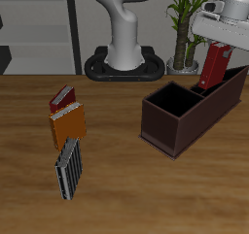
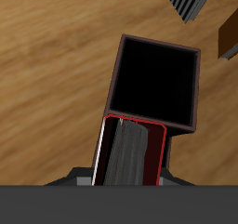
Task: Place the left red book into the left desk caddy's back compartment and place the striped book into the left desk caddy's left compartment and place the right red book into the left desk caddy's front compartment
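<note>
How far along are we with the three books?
Done: nothing; no book shows in the caddy. In hand: the gripper holds the crimson book upright over the caddy's far end, not released. Left: that placement, plus the small red book and striped book, both standing upright on the table.

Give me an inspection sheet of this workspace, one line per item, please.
Surface: wooden table, no damage seen.
Job's things: left desk caddy, compartments look empty; a red book is held upright above its far end; a smaller red book and the striped book stand upright on the table.
Clutter: orange book between those two standing books.
Grippers: gripper, jaws shut on the raised red book.
Cables: nothing seen.
Surroundings: potted plant and shelving behind the table.
</note>
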